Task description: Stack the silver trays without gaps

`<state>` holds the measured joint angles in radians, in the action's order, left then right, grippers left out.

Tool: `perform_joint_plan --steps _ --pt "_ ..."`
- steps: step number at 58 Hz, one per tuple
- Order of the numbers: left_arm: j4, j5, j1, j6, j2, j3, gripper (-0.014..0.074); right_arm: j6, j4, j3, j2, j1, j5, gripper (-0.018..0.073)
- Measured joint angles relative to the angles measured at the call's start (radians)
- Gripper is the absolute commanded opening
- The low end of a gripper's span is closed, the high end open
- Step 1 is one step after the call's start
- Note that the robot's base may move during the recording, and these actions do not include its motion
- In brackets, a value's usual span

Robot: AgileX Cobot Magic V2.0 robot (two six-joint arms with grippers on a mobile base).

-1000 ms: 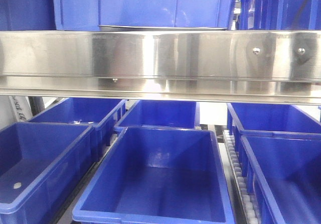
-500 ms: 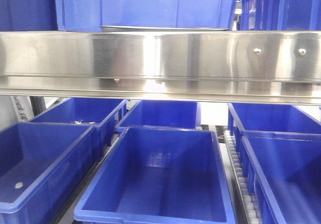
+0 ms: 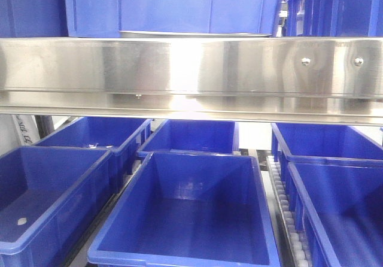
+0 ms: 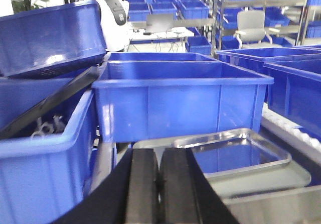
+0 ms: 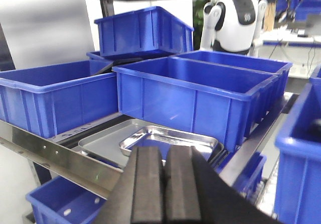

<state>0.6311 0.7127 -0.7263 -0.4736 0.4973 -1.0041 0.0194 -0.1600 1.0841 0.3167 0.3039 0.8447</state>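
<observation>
Jaws pressed together on both the left gripper (image 4: 158, 184) and the right gripper (image 5: 163, 184), holding nothing.
The silver trays (image 5: 168, 139) lie nested on the shelf behind the steel rail (image 3: 191, 69), before a blue bin (image 4: 180, 101); both arms hover short of them, seemingly clear for an approach.
</observation>
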Motion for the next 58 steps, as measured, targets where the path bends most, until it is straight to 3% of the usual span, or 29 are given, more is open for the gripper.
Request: perform_joint_plan --steps 15,31,58 --pt "0.000 0.073 0.000 0.000 -0.214 0.094 -0.0016 0.000 0.002 -0.239 -0.267 0.000 -0.056 -0.0078" --pt "0.000 0.094 0.000 0.000 -0.318 0.094 -0.0016 0.000 0.002 -0.247 -0.313 0.000 -0.068 -0.0078" --pt "0.000 0.096 0.000 0.000 -0.323 0.094 -0.0016 0.000 0.002 -0.247 -0.313 -0.020 -0.071 -0.0078"
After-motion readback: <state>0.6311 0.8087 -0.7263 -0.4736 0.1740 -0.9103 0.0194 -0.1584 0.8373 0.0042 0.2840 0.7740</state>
